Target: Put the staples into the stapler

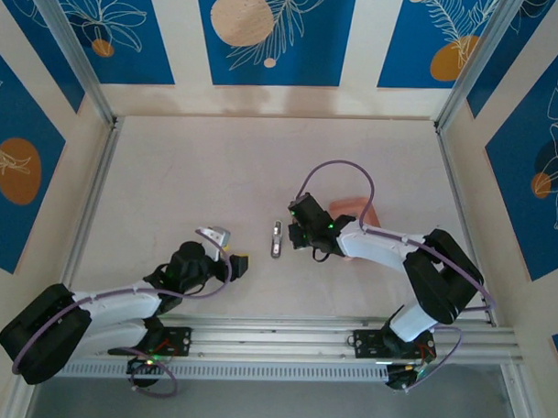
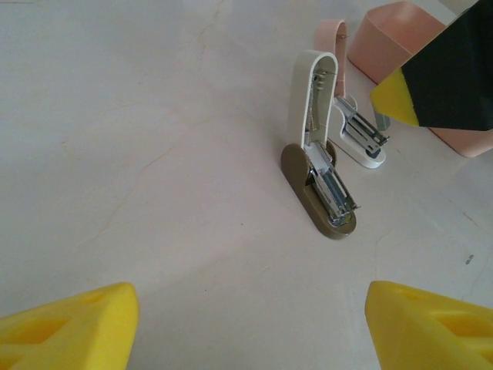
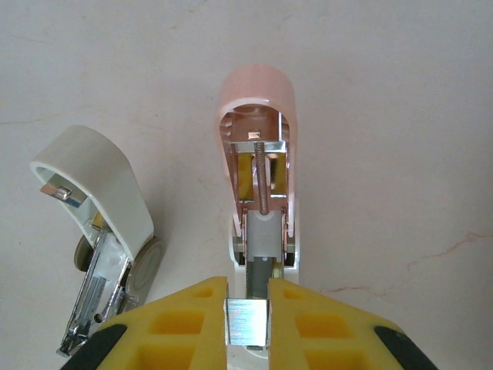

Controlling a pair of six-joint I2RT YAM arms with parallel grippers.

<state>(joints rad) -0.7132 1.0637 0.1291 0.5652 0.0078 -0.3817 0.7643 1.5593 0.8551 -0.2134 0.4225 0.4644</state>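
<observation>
Currently the right gripper (image 3: 247, 294) is clenched on the staples (image 3: 246, 322), a short silvery strip pinched between its yellow fingers. Directly ahead of its fingertips lies the stapler (image 3: 258, 100), pink lid swung up, channel exposed. The left gripper (image 2: 246, 312) is released, fingers wide apart. Ahead of it, slightly right, sits a white-lidded stapler (image 2: 312, 100), also open, with a pink tray (image 2: 400, 31) beyond.

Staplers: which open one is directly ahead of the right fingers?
The pink-lidded stapler, straight ahead of the right fingers pinching the staples; the white-lidded stapler lies off to its side.
</observation>
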